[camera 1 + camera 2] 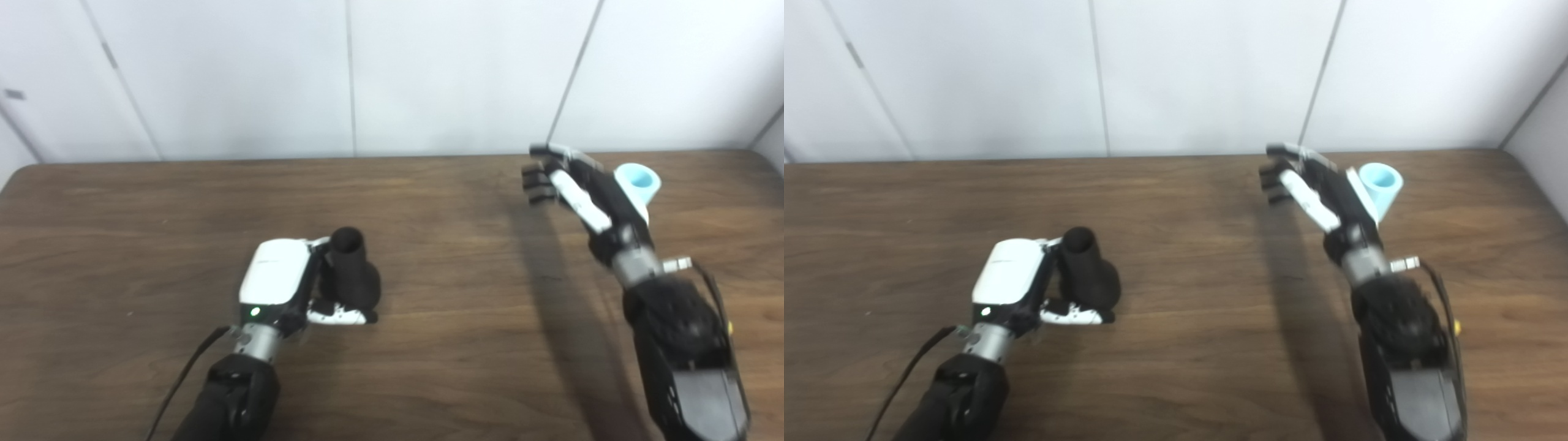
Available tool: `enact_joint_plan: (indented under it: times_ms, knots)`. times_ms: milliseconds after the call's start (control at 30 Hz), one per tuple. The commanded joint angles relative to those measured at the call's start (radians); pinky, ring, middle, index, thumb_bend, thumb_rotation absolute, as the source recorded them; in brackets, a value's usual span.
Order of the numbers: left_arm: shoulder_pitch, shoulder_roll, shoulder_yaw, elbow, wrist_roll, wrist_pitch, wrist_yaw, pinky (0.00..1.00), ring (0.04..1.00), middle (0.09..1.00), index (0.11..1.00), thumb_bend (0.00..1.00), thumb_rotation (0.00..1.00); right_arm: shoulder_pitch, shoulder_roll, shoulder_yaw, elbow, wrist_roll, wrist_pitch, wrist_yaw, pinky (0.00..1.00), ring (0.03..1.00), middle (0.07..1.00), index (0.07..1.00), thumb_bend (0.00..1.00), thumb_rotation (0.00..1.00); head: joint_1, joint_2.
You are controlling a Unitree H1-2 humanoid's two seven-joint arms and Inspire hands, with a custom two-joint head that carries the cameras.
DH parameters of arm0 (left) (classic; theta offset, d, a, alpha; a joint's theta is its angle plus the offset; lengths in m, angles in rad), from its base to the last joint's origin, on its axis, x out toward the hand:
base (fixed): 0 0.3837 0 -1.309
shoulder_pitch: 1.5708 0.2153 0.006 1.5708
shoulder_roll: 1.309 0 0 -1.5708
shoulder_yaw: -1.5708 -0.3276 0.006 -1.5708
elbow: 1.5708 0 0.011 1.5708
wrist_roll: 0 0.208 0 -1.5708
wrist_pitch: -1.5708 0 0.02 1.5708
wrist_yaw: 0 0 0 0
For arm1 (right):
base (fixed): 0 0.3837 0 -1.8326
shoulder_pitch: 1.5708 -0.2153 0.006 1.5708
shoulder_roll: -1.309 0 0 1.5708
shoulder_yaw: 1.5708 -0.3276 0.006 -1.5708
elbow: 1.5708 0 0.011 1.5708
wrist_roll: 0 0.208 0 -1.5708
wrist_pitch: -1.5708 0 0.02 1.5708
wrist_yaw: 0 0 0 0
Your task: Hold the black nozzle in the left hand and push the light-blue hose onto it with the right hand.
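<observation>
At the lower left of the frame the left hand [278, 285] lies low over the wooden table [441, 343], its white back turned up and a small green light showing near the wrist. Its fingers are hidden behind the black nozzle [352, 269], and only the thumb shows, lying along the table below the nozzle's wide base. The hand is wrapped around the nozzle, which stands nearly upright with its round open mouth facing up. The left forearm and its cable are cut off by the bottom edge.

The middle of the table, between the two hands, is bare brown wood, with a long dark shadow running down from the right hand. The table's far edge meets a white panelled wall [429, 73], and its rounded corners show at the far left and far right.

In the upper right of the frame the right hand [1314, 190] is raised, its fingers spread and loosely curled with nothing between them. Just behind it, touching or nearly touching its outer side, is the light-blue hose [1381, 184]. Only the hose's open end and a short length show; the rest is hidden by the hand. The right forearm is cut off at the bottom right corner.

No writing can be read anywhere.
</observation>
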Motion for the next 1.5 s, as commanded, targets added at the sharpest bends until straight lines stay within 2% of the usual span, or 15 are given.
enact_joint_plan:
  times_ms: [0, 67, 200, 267, 367, 433, 500, 567, 633, 733, 900, 1200, 1333, 1400, 1467]
  knots:
    - [0.021, 0.007, -0.003, -0.018, -0.009, -0.002, -0.055, 0.54, 0.553, 0.436, 0.494, 0.53, 0.0, -0.039, -0.031, -0.032, 0.019, 0.009, -0.052, -0.011, 0.55, 0.631, 0.64, 0.69, 0.49, 0.3, -0.017, 0.0]
    - [0.024, 0.008, 0.005, -0.021, -0.008, -0.008, -0.056, 0.52, 0.555, 0.442, 0.493, 0.53, 0.0, -0.062, -0.05, -0.055, 0.033, 0.035, -0.047, -0.001, 0.57, 0.631, 0.644, 0.677, 0.55, 0.21, -0.035, 0.0]
    - [0.027, 0.006, 0.02, -0.014, -0.014, -0.03, -0.045, 0.49, 0.537, 0.437, 0.492, 0.53, 0.0, -0.092, -0.106, -0.038, 0.009, -0.045, -0.043, -0.008, 0.58, 0.637, 0.664, 0.694, 0.64, 0.21, -0.057, -0.002]
    - [0.027, 0.005, 0.023, -0.01, -0.013, -0.037, -0.046, 0.49, 0.535, 0.44, 0.491, 0.53, 0.0, -0.108, -0.158, -0.009, -0.008, -0.111, -0.043, 0.001, 0.59, 0.663, 0.693, 0.718, 0.63, 0.21, -0.068, -0.006]
    - [0.028, 0.007, 0.026, -0.01, -0.01, -0.041, -0.053, 0.49, 0.533, 0.44, 0.491, 0.53, 0.0, -0.136, -0.218, 0.024, 0.009, -0.182, -0.06, 0.008, 0.66, 0.694, 0.713, 0.722, 0.64, 0.15, -0.089, -0.01]
    - [0.028, 0.008, 0.027, -0.012, -0.009, -0.039, -0.059, 0.5, 0.538, 0.443, 0.49, 0.53, 0.0, -0.159, -0.274, 0.073, 0.032, -0.307, -0.061, -0.002, 0.65, 0.695, 0.709, 0.713, 0.69, 0.14, -0.101, -0.013]
    - [0.029, 0.009, 0.028, -0.011, -0.011, -0.042, -0.058, 0.5, 0.539, 0.439, 0.491, 0.53, 0.0, -0.185, -0.325, 0.115, 0.06, -0.396, -0.05, 0.007, 0.66, 0.729, 0.729, 0.704, 0.74, 0.09, -0.113, -0.016]
    - [0.03, 0.009, 0.031, -0.007, -0.011, -0.049, -0.05, 0.49, 0.538, 0.439, 0.492, 0.53, 0.0, -0.207, -0.37, 0.146, 0.09, -0.443, -0.054, 0.034, 0.66, 0.773, 0.771, 0.712, 0.8, 0.04, -0.129, -0.021]
    - [0.031, 0.009, 0.033, -0.005, -0.01, -0.053, -0.049, 0.48, 0.536, 0.439, 0.491, 0.53, 0.0, -0.223, -0.412, 0.173, 0.117, -0.479, -0.072, 0.06, 0.63, 0.795, 0.807, 0.724, 0.85, 0.04, -0.137, -0.023]
    - [0.032, 0.009, 0.039, -0.003, -0.009, -0.059, -0.052, 0.48, 0.533, 0.435, 0.491, 0.53, 0.0, -0.243, -0.455, 0.195, 0.153, -0.509, -0.118, 0.078, 0.63, 0.783, 0.799, 0.72, 0.91, 0.06, -0.15, -0.029]
    - [0.033, 0.009, 0.044, -0.014, -0.002, -0.053, -0.069, 0.49, 0.532, 0.432, 0.492, 0.53, 0.0, -0.269, -0.486, 0.222, 0.166, -0.59, -0.074, 0.129, 0.78, 0.879, 0.821, 0.747, 0.93, 0.09, -0.166, -0.033]
    - [0.035, 0.014, 0.052, -0.006, -0.008, -0.077, -0.051, 0.48, 0.523, 0.423, 0.493, 0.52, 0.0, -0.331, -0.542, 0.305, 0.26, -0.737, -0.03, 0.25, 0.89, 0.93, 0.849, 0.774, 0.98, 0.14, -0.19, -0.039]
    - [0.035, 0.014, 0.056, -0.004, -0.009, -0.084, -0.048, 0.49, 0.524, 0.428, 0.493, 0.52, 0.0, -0.35, -0.544, 0.316, 0.351, -0.742, -0.075, 0.239, 0.9, 0.921, 0.84, 0.774, 1.0, 0.13, -0.187, -0.038]
    - [0.036, 0.012, 0.058, -0.001, -0.008, -0.088, -0.041, 0.49, 0.521, 0.429, 0.494, 0.52, 0.0, -0.355, -0.541, 0.317, 0.39, -0.738, -0.096, 0.23, 0.82, 0.914, 0.831, 0.774, 1.0, 0.16, -0.187, -0.037]
    - [0.038, 0.01, 0.06, -0.002, -0.001, -0.087, -0.04, 0.48, 0.521, 0.428, 0.494, 0.52, 0.0, -0.36, -0.536, 0.321, 0.426, -0.74, -0.1, 0.232, 0.81, 0.917, 0.837, 0.78, 1.0, 0.17, -0.191, -0.035]
